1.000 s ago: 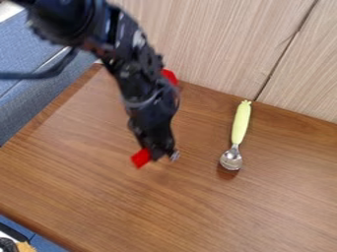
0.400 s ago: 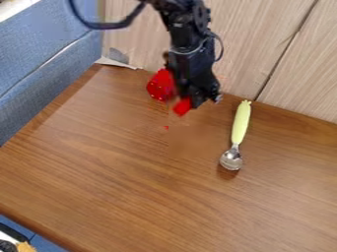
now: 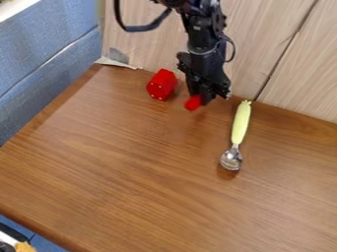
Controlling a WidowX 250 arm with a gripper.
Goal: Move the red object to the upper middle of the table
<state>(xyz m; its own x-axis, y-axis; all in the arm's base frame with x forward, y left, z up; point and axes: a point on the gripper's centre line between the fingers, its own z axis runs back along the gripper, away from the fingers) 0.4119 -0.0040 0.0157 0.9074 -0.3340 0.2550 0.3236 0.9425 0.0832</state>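
Over the table [image 3: 125,162], the claw [image 3: 209,97] clamps a small red object [image 3: 193,103].

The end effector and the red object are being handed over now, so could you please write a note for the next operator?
End effector: holding the small red object.
Place: upper middle of the table, between the larger red block and the spoon.
Done: grasped, at the target area.
Remaining: likely set down and release; table contact unclear.
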